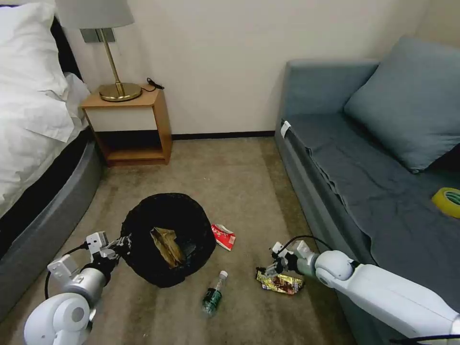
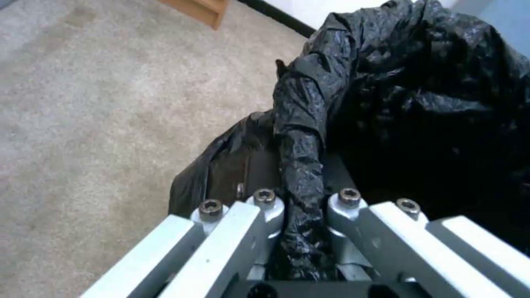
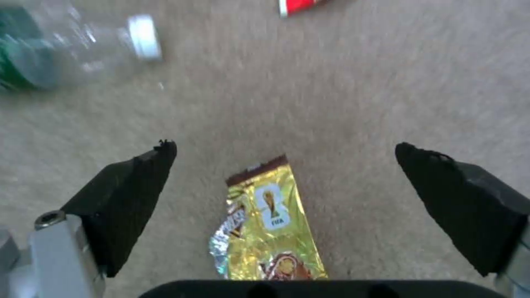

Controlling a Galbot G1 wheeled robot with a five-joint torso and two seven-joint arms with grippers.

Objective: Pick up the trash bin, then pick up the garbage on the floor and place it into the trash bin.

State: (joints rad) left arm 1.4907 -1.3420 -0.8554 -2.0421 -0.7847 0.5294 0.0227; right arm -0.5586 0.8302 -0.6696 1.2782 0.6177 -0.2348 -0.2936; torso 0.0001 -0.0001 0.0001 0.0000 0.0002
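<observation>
Arms: my left arm [image 1: 62, 306] & right arm [image 1: 383, 292], glossy white shells, round joints.
Cables: thin black loops at both wrists.
Left gripper [image 2: 301, 207]: silver links w/ dark hex screws.
Right gripper [image 3: 284, 182]: black wedge fingertips [image 3: 127, 194], silver mounts.

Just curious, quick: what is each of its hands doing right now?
Left gripper: shut on the trash bin, fingers pinching its black bag.
Right gripper: open, holding nothing, over the gold snack wrapper.

Beige carpet [image 1: 239, 182] carries red packet [image 1: 224, 236], bottle [image 1: 213, 287], gold wrapper [image 1: 280, 282].
</observation>
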